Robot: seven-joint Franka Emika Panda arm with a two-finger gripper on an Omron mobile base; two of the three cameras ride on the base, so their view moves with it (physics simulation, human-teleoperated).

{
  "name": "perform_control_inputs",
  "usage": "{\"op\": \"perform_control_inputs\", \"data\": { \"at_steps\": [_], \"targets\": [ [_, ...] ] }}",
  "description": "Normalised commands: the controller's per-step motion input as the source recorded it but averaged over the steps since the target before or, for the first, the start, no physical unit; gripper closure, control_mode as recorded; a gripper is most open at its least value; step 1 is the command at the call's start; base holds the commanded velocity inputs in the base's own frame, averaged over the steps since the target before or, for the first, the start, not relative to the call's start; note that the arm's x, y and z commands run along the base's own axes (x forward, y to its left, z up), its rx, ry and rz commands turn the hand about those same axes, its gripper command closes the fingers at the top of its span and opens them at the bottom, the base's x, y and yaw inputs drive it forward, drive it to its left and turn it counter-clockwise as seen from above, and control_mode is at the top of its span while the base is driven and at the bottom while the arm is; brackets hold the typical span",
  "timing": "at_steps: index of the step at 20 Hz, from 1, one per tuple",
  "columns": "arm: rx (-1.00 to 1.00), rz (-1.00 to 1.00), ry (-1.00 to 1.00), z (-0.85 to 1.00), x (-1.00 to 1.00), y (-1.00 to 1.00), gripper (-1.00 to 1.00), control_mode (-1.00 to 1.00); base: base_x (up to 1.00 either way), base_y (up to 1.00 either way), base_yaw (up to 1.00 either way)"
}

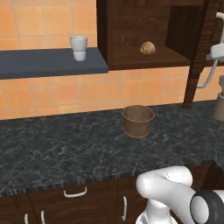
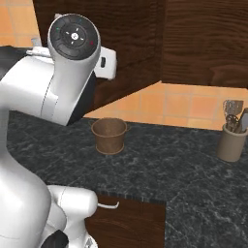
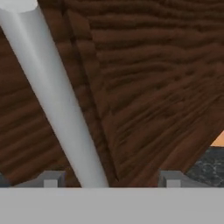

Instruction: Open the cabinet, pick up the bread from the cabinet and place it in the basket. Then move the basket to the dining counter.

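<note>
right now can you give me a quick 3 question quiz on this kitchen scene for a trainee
1. True or false: the bread already lies in the basket.
2. Multiple choice: what stands on the blue-grey shelf? A) a white cup B) a utensil holder C) a kettle
3. Fill in: in the hand view the two fingers stand apart on either side of the silver bar ____ of the cabinet door.

Key
1. False: the bread sits on the shelf of the open cabinet, and the basket stands on the black counter below it.
2. A: the white cup.
3. handle.
</note>
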Motion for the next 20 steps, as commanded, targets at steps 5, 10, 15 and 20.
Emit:
{"op": "perform_control_inputs", "data": {
  "at_steps": [5,10,15,20],
  "targets": [
    [0.00,-0.03,0.01,0.00,-0.44,-0.03,-1.00,-1.00,0.00,0.00,0.00],
    [-0.10,-0.26,-0.03,0.00,-1.00,0.08,-1.00,-1.00,0.00,0.00,0.00],
    [-0.29,-0.38,0.00,0.02,-0.74,0.50,-1.00,-1.00,0.00,0.00,0.00],
    [-0.48,-0.35,0.11,0.00,-0.02,0.75,-1.00,-1.00,0.00,0.00,0.00]
  ]
}}
